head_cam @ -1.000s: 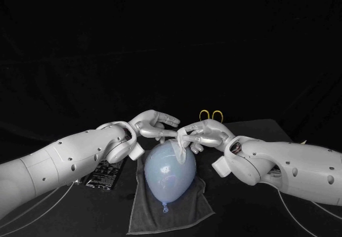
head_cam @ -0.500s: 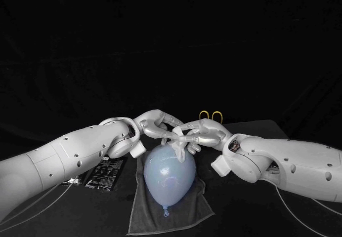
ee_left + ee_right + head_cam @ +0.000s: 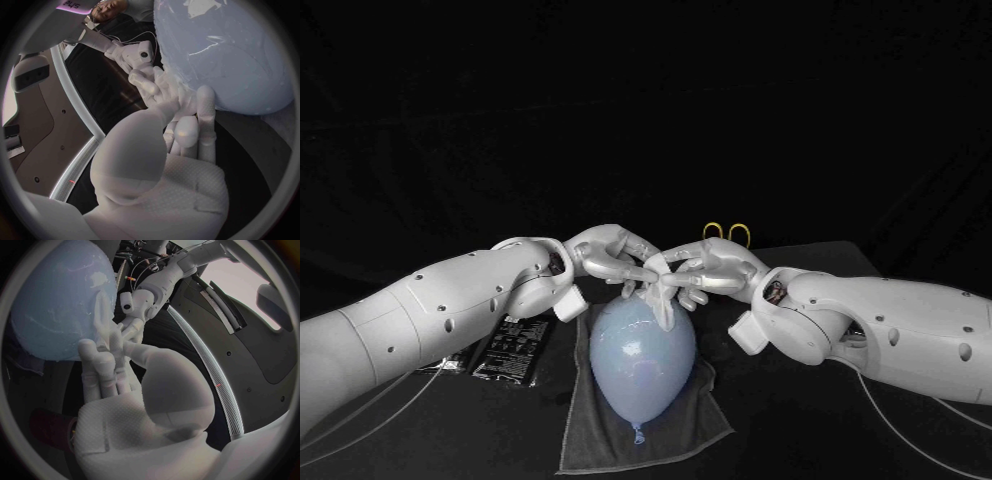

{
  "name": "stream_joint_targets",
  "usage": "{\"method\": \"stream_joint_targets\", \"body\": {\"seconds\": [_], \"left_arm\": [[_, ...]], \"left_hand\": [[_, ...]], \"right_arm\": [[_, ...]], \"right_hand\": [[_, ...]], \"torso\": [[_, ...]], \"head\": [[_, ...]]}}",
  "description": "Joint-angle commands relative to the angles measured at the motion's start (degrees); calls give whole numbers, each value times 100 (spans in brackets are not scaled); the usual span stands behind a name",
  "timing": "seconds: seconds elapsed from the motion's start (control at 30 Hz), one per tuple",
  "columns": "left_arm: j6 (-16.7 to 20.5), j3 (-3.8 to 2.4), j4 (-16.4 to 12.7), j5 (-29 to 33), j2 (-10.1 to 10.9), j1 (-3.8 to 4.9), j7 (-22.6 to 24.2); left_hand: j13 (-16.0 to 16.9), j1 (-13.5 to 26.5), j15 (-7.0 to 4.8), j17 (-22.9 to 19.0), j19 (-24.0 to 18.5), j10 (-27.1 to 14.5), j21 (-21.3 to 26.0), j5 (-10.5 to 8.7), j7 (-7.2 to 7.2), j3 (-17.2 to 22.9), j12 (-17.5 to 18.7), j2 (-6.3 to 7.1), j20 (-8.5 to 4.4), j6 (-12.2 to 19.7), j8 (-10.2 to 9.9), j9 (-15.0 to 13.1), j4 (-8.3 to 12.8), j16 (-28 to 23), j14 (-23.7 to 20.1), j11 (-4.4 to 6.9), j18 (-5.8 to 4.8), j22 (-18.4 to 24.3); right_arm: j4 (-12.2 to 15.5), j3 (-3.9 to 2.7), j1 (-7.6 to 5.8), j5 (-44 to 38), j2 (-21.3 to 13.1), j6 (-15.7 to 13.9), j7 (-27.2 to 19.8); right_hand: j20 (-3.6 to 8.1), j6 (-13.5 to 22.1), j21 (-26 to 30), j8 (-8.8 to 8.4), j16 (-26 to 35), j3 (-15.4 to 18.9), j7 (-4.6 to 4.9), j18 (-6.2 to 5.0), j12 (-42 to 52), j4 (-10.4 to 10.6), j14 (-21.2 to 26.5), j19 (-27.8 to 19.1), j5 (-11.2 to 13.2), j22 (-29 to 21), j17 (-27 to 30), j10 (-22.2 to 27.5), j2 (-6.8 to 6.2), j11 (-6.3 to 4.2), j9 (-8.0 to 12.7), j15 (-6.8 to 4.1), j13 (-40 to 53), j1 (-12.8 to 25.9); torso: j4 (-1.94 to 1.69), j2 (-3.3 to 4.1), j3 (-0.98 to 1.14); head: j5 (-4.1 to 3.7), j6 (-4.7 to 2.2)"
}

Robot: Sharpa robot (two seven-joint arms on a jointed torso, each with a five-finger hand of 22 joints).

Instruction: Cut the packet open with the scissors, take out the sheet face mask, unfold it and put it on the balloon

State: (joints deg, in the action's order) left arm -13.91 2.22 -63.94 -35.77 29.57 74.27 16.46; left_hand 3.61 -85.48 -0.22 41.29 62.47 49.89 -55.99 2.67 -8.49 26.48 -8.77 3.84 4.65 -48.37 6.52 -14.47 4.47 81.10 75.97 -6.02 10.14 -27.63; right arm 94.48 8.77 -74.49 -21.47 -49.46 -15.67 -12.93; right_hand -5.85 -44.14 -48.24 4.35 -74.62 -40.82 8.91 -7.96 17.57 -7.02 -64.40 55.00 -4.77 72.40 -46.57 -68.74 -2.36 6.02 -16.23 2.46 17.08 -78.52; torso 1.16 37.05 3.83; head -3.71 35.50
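Head view — limp white mask (image 3: pixel 666 310) draping glossy egg-shaped balloon (image 3: pixel 643 365) — grey towel (image 3: pixel 596 432) beneath.

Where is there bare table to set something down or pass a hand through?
Bare table lies right of the towel, nearer than the right arm, plus a strip behind that arm beside the scissors. Left of the towel, the packet takes up room. Crowded: the left hand and right hand meet at the far end of the balloon.

Black table (image 3: pixel 776 435), dark backdrop (image 3: pixel 646 100)
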Motion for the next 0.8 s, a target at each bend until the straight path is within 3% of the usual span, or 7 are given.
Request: {"method": "stream_joint_targets", "body": {"seconds": [0.03, 0.07, 0.13, 0.3, 0.43, 0.8], "left_arm": [[-510, -1, -2, 452, -22, 2, 74], [-537, -1, 4, 501, -22, 2, 90], [-572, -2, 14, 577, -20, 2, 112], [-643, -1, 48, 837, -11, 2, 144], [-738, -1, 76, 986, 5, 2, 113], [-1431, 0, 113, 1411, 108, 2, -287]], "left_hand": [[20, 224, 115, 64, -71, 485, -56, 18, -7, 356, -69, -33, 71, -321, 157, -33, -70, -11, 47, -29, 22, -45], [19, 321, 183, 73, -90, 688, -77, 18, -24, 495, -85, -50, 132, -455, 225, -60, -127, 0, 45, -57, 19, -60], [23, 414, 212, 101, -109, 936, -104, 16, -22, 649, -98, -55, 185, -627, 323, -106, -177, 18, 42, -69, 36, -78], [69, 625, 103, 120, 6, 1534, -309, 12, 45, 721, -217, -93, 144, -1049, 661, -316, -324, 40, 19, 104, -2, -441], [93, 668, 40, 93, 48, 1760, -368, 13, 77, 723, -248, -74, 85, -1113, 848, -483, -338, 34, -2, 175, -28, -563], [143, 679, 1, 92, 96, 1942, -471, 18, 93, 886, -281, 8, 38, -1124, 1034, -675, -219, 22, -11, 212, -55, -723]], "right_arm": [[-6, -5, -5, -59, 7, 234, -64], [-12, -5, -5, -66, 8, 241, -53], [-20, -5, -6, -73, 9, 253, -39], [-33, -5, -7, -96, -1, 291, -6], [-32, -5, -9, -103, -25, 275, -26], [-39, -5, -25, -86, -132, 129, -122]], "right_hand": [[10, -161, -55, 44, -47, -966, 16, -267, 45, -910, -241, -35, -73, 10, -21, 159, 65, -163, -42, -238, 16, 21], [9, -200, -67, 59, -61, -977, 31, -266, 63, -910, -233, -35, -94, 15, -21, 169, 61, -157, -43, -234, 23, 30], [1, -290, -88, 96, -81, -991, 69, -265, 96, -905, -217, -36, -124, 21, -11, 190, 57, -136, -47, -221, 36, 48], [-14, -362, -108, 120, -91, -993, 100, -264, 129, -904, -192, -34, -148, 24, 22, 216, 48, -98, -43, -198, 47, 65], [-40, -416, -121, 134, -81, -971, 128, -262, 145, -898, -159, -27, -163, 19, 84, 246, 40, -49, -36, -164, 46, 79], [-82, -559, -135, 175, -79, -929, 181, -268, 178, -903, -135, -28, -169, 2, 143, 284, 42, 1, -25, -123, 37, 65]], "torso": [[-3, -1, 6], [-1, -4, 7], [1, -5, 8], [8, -8, 8], [7, -3, 9], [2, -5, 7]], "head": [[8, 17], [9, 18], [11, 21], [11, 28], [2, 31], [-6, 73]]}}
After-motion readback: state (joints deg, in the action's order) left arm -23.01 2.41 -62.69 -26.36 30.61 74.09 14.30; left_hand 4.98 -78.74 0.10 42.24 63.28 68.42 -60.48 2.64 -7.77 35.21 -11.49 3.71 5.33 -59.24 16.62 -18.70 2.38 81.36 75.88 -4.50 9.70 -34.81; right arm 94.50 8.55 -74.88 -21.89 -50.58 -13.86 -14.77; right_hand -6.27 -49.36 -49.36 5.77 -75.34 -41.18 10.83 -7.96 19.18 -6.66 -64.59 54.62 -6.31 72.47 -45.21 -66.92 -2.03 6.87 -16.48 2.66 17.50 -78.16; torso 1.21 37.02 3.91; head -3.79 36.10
